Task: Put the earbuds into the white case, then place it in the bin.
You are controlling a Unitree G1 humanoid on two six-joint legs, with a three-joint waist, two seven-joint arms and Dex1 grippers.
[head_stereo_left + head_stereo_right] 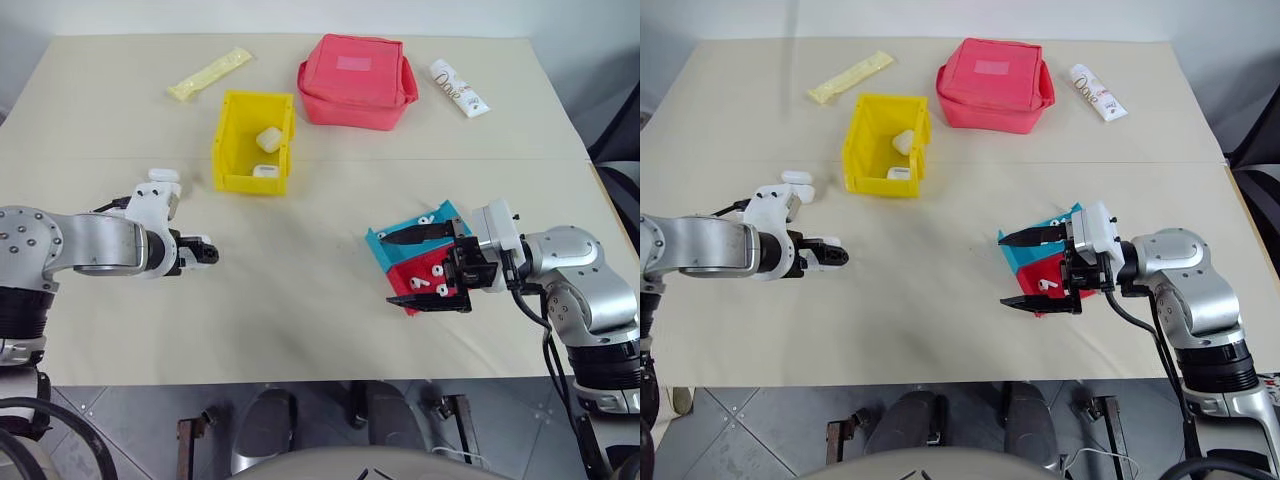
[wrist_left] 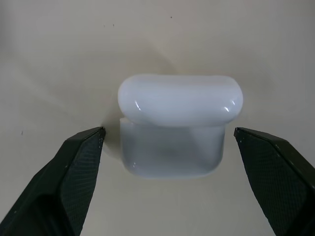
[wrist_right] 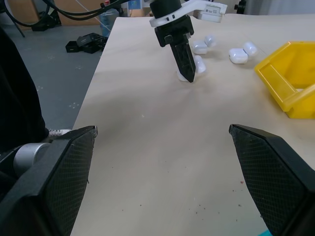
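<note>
A white case (image 2: 179, 123) with its lid flipped up sits on the table between the spread fingers of my open left gripper (image 2: 170, 133), which touch neither side of it. The right wrist view shows that gripper (image 3: 183, 59) pointing down at this case (image 3: 197, 66), with more cases (image 3: 237, 55) behind it. My right gripper (image 1: 415, 268) is open and level over a teal tray (image 1: 385, 245) and a red tray (image 1: 405, 272) holding earbuds (image 1: 437, 270). The yellow bin (image 1: 232, 140) stands farther back and holds two white cases (image 1: 268, 139).
A red fabric pouch (image 1: 355, 80) lies to the right of the bin, a yellow packet (image 1: 210, 73) at the far left and a white tube (image 1: 459, 88) at the far right. Open tabletop lies between my two grippers. The table's near edge runs just below both arms.
</note>
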